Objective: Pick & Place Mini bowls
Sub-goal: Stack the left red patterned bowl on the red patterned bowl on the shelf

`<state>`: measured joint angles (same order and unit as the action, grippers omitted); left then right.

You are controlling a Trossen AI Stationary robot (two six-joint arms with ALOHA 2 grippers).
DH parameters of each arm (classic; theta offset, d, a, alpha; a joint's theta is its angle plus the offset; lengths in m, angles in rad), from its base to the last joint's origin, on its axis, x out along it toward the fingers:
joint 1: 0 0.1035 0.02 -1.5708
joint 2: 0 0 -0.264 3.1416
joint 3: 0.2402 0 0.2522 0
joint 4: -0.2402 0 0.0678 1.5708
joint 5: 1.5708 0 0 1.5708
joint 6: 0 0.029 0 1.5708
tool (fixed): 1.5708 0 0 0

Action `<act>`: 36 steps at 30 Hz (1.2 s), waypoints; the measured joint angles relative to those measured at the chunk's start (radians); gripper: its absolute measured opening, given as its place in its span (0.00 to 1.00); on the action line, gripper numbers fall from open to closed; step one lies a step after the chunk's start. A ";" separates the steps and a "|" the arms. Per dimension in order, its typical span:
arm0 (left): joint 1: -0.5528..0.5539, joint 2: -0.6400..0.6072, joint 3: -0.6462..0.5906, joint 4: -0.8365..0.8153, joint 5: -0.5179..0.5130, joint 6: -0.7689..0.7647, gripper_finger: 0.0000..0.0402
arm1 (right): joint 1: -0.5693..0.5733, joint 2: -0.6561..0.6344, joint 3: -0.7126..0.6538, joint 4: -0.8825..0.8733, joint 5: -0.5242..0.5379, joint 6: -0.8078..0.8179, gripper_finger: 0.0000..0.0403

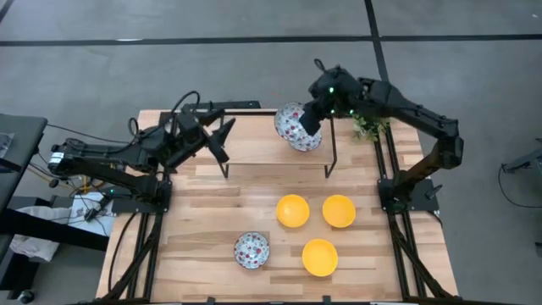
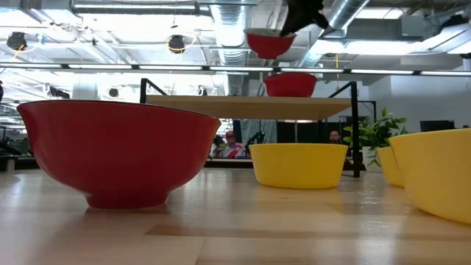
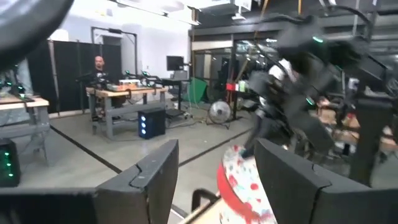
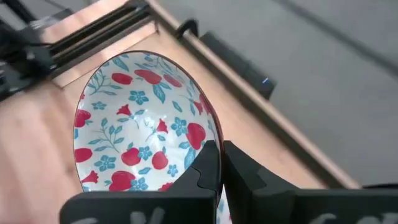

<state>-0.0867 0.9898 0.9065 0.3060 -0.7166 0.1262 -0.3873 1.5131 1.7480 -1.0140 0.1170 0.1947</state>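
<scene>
L gripper (image 1: 222, 140) open, raised at back left; R gripper (image 1: 306, 121) pinched closed, raised mid-back.

Grey floor (image 1: 169, 59) with dark seam lines; exposed silver ducts (image 2: 353, 15) and strip lights overhead; wooden workbench (image 3: 124, 93), dark partition behind, person seated.

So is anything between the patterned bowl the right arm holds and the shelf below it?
Nothing blocks it, but another red bowl already sits on the shelf under the held bowl, which the right gripper pinches by its rim.

The floral bowl (image 3: 245, 186) and far arm (image 3: 298, 81) are blurred; frame edge crops the bowl.
</scene>
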 joint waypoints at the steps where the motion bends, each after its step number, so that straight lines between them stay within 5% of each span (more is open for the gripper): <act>1: -0.009 -0.006 -0.012 -0.002 -0.001 -0.001 0.52 | -0.024 0.000 0.002 -0.012 -0.046 0.000 0.00; 5: -0.047 -0.018 -0.043 0.001 0.000 -0.003 0.52 | -0.114 -0.001 0.003 -0.089 -0.201 -0.011 0.00; 14: -0.097 -0.021 -0.077 0.001 0.000 0.000 0.52 | -0.212 0.010 0.003 -0.146 -0.367 -0.038 0.00; 36: -0.119 -0.021 -0.086 0.001 0.000 -0.003 0.52 | -0.238 0.144 0.001 -0.207 -0.379 -0.151 0.00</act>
<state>-0.2054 0.9691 0.8207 0.3073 -0.7170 0.1230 -0.6249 1.6569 1.7493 -1.2205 -0.2619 0.0433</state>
